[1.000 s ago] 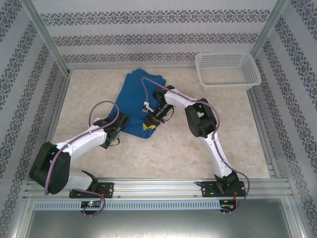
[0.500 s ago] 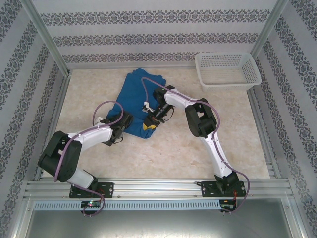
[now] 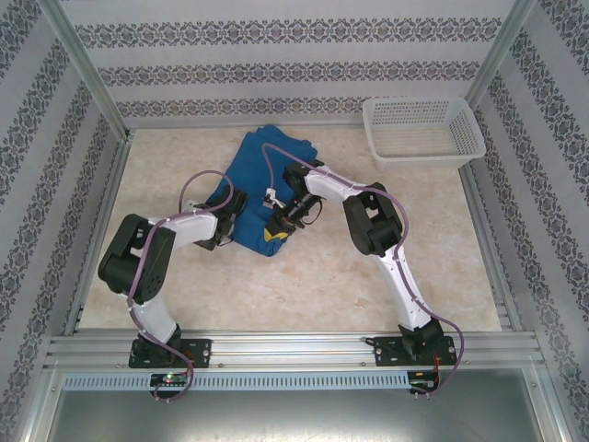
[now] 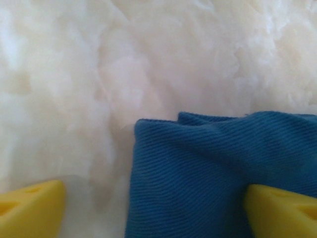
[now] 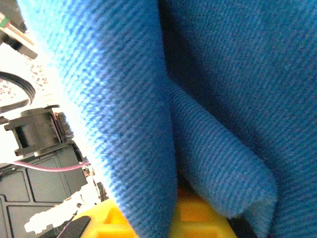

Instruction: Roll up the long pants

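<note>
Top: seeing soft deep-blue long pants (image 3: 262,170) lying folded on marbled table (image 3: 368,276), left gripper (image 3: 227,221) and right gripper (image 3: 279,224) at near edge. Left wrist: showing yellow fingertips (image 4: 29,208) spread wide, straddling ribbed corner. Right wrist: showing twill folds draping yellow finger (image 5: 198,218); grip unclear.

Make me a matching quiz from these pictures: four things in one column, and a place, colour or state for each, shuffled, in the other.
Column one:
1. long pants
2. white basket
3. left end effector
4. right end effector

Column two:
A. stands at the far right corner of the table
B. yellow fingers spread wide at a corner of the cloth
C. deep blue, bunched mid-table
D. blue cloth folded over its yellow finger

Pairs: 1-C, 2-A, 3-B, 4-D
</note>
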`<action>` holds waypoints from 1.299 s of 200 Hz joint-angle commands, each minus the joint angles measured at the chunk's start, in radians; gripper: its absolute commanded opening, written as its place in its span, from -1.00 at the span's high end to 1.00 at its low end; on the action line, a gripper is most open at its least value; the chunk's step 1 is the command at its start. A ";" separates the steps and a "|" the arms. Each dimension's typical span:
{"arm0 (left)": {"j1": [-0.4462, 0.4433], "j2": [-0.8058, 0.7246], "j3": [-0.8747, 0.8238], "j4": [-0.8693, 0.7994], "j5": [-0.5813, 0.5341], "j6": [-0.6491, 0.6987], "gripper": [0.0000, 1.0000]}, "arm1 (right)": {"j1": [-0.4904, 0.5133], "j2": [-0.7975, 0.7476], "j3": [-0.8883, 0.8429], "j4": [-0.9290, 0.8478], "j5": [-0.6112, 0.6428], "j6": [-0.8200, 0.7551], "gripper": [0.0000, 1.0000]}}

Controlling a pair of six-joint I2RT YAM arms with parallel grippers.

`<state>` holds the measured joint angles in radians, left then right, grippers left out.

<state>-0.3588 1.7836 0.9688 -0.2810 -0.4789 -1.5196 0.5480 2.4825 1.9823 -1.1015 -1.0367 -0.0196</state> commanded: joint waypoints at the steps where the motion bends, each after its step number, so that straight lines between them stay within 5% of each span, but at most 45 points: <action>1: 0.045 0.099 0.076 0.113 0.066 0.052 -0.40 | 0.014 -0.023 -0.033 -0.008 0.030 0.011 1.00; 30: 0.081 0.150 0.113 0.114 0.108 0.079 1.00 | 0.020 -0.033 -0.049 -0.004 0.030 0.012 1.00; 78: 0.123 0.094 0.124 0.054 0.115 0.129 1.00 | 0.024 -0.086 -0.064 -0.013 0.123 0.011 1.00; 100: 0.129 0.044 0.134 0.009 0.096 0.165 1.00 | 0.030 -0.149 -0.066 -0.021 0.283 0.034 -0.58; 115: 0.136 0.017 0.147 -0.034 0.101 0.187 1.00 | 0.046 -0.222 -0.072 -0.025 0.431 0.044 -0.94; 162: 0.148 -0.053 0.185 -0.177 0.149 0.194 1.00 | 0.241 -0.443 -0.095 0.021 1.028 0.107 -0.95; 212: 0.147 -0.067 0.155 -0.173 0.212 0.144 1.00 | 0.519 -0.395 -0.086 0.119 1.345 0.140 -0.95; 260: 0.147 -0.062 0.151 -0.178 0.235 0.134 1.00 | 0.599 -0.263 -0.120 0.221 1.583 0.033 -0.95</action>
<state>-0.2211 1.7359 1.1240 -0.4068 -0.2584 -1.3693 1.1507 2.1674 1.8984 -0.9394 0.3229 0.0807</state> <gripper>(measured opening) 0.116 0.977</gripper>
